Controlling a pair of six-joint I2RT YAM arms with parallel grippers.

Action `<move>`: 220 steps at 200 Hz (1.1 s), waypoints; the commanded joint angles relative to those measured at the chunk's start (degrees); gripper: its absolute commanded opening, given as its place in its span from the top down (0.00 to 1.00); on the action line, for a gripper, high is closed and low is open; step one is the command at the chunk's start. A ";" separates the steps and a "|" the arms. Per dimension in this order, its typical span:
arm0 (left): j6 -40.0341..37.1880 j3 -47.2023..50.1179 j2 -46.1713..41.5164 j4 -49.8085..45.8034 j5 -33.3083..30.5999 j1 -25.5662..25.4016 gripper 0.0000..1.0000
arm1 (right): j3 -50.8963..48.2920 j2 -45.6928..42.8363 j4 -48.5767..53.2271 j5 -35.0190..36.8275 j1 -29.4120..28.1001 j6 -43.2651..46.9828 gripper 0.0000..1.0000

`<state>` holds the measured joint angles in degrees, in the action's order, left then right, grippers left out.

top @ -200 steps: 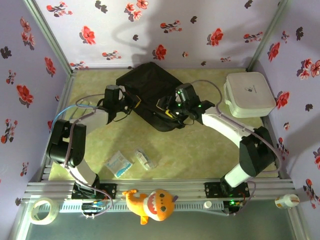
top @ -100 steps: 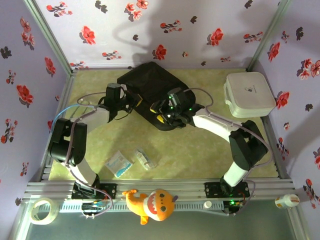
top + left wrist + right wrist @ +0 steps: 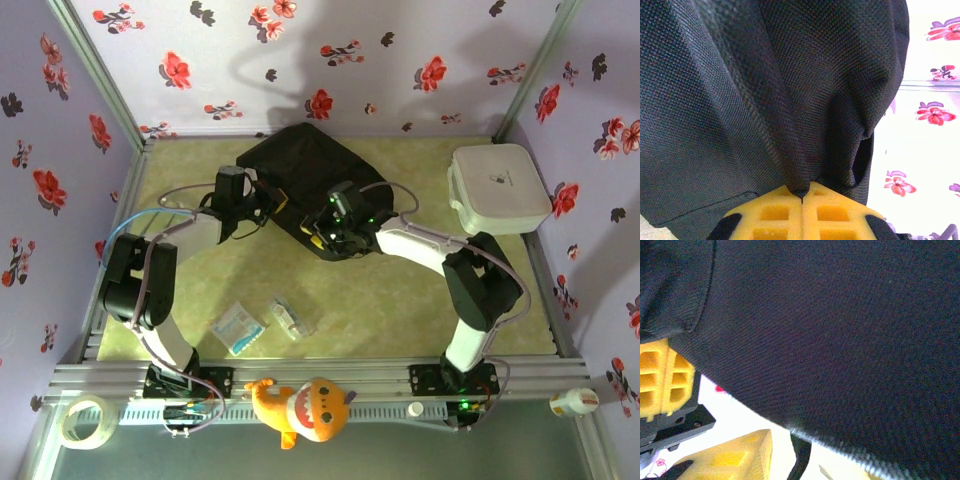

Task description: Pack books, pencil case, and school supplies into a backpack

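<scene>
While my left gripper [image 3: 801, 197] is clenched on a pinch of the black backpack [image 3: 300, 165], yellow pads [image 3: 775, 215] pressed together w/ the cloth tenting up from them, I judge the step in hand to be opening the bag, not loading it yet.

From above, the backpack lies at the table's [image 3: 420, 300] 12 o'clock, rounded top toward the back wall. My left grip is on its 9 o'clock edge. My right gripper [image 3: 715, 412] is at its 5 o'clock corner, jaws apart w/ daylight between them. The bag's fabric hangs across most of that wrist view, its edge slanting down from the upper finger. It isn't clamped on anything I can make out, and I can't tell if an edge or zip tab sits between the fingers.

The clear pencil case [image 3: 290, 318] lies flat on the table toward 6 o'clock from the bag, well apart from it. A pale packet [image 3: 238, 328] lies just beside the case at its 9 o'clock.

Next move, as I see it:
- Get the right fingers around a definite edge or zip pull, then close.
- Hold the left pinch as the anchor and pull away from it so the mouth gapes.
- Soft cloth will prob. slip or bunch, so the bite needs to be deep and the pull slow.
- Go for the case only once the opening stays wide.
</scene>
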<state>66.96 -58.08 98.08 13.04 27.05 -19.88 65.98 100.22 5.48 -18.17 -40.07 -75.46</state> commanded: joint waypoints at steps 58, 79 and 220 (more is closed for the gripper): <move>-1.30 -2.73 0.16 2.56 3.56 -0.91 1.00 | 2.19 -1.04 3.66 4.64 0.30 2.69 0.69; -1.39 -2.82 0.27 2.36 3.58 -0.91 1.00 | 1.91 -1.39 3.69 4.47 0.44 2.72 0.70; -2.01 -2.82 1.49 2.34 3.62 -0.79 1.00 | -3.71 -8.53 7.33 8.26 2.19 9.04 1.00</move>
<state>66.92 -58.59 98.83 12.84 27.92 -19.90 63.99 94.94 9.61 -12.95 -38.54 -69.89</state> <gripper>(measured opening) 0.044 0.045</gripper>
